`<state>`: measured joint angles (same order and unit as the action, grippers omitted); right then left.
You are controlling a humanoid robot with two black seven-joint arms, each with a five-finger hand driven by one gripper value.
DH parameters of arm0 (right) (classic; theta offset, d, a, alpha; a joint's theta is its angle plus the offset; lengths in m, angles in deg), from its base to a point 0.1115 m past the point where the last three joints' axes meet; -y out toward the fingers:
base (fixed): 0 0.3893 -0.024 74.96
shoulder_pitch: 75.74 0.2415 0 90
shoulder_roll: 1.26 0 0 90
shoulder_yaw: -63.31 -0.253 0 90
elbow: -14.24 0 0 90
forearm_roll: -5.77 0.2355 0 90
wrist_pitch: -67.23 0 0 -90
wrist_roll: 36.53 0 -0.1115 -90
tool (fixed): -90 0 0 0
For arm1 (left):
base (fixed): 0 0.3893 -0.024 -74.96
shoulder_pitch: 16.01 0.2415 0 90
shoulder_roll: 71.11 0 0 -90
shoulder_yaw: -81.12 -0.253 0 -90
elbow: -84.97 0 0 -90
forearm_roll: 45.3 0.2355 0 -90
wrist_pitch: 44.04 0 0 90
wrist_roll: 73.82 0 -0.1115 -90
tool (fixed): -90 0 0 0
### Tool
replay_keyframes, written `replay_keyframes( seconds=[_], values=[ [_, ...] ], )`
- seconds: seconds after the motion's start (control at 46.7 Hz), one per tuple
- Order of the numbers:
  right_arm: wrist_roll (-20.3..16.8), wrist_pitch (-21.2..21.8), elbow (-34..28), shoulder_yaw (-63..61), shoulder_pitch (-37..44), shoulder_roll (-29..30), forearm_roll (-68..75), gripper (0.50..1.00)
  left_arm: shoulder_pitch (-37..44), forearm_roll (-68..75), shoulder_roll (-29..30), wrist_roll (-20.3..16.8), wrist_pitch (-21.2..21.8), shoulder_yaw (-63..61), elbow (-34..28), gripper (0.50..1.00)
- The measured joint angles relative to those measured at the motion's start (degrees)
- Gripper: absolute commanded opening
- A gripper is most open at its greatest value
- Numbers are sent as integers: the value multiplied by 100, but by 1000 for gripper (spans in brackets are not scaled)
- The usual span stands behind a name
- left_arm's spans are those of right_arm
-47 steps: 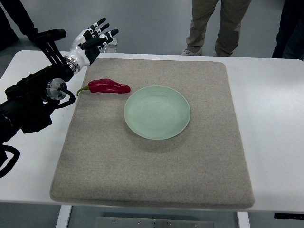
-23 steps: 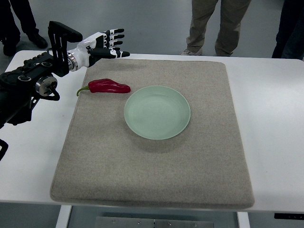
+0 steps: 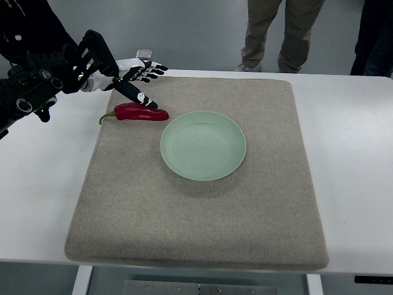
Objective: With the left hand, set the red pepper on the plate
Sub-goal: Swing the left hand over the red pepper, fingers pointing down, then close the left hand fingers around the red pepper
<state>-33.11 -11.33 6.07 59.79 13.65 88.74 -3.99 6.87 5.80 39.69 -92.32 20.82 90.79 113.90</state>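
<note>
Item: left robot hand (image 3: 136,77) — reaching in from the picture's left edge on a black arm, hovering over the far-left corner of the mat. Its fingers (image 3: 153,69) are spreading open and holding nothing; one dark digit is pointing down toward the pepper, its tip lying just over the pepper's upper edge, though contact cannot be told from this angle.

Item: red pepper (image 3: 139,112) — lying on its side on the mat, green stem pointing toward the left edge, blunt end pointing toward the plate. It is sitting just beside the plate's upper-left rim, not touching it.

Item: plate (image 3: 234,161) — pale green, round, resting flat near the middle of the mat with nothing in it.

Item: mat (image 3: 202,221) — grey-beige felt, covering most of the white desk (image 3: 350,184).

Item: people (image 3: 279,31) — standing beyond the far edge of the desk, showing only as legs and shoes; dark clothing is also showing at the top corners.

The right arm is not showing.
</note>
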Motion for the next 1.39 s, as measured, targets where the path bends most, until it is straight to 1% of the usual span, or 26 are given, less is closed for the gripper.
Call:
replay_keyframes(
  seconds=[0.385,0.728,0.92,1.006,1.113,1.198,1.284,1.327,1.391],
  values=[
    [0,-1,0,0,-1,0,0,932,-111,1594,5,-25,90,-5,-1,943],
    [0,0,0,0,-2,0,0,932,-134,2652,-6,-307,180,-90,17,941],
    [1,0,0,0,1,0,0,932,-134,2832,-26,-356,181,-145,74,943],
    [0,0,0,0,-1,0,0,932,-134,2842,-26,-369,180,-165,100,958],
    [0,0,0,0,-1,0,0,932,-134,2823,-26,-528,202,-167,120,962],
    [0,0,0,0,-2,0,0,932,-134,2835,-18,-655,210,-171,116,956],
    [0,0,0,0,-1,0,0,932,-134,2898,-15,-668,218,-198,114,932],
    [0,-1,0,0,-2,0,0,932,-134,2954,-16,-668,218,-234,113,907],
    [0,-2,0,0,-1,0,0,932,-134,3052,-24,-661,221,-274,106,900]
  ],
)
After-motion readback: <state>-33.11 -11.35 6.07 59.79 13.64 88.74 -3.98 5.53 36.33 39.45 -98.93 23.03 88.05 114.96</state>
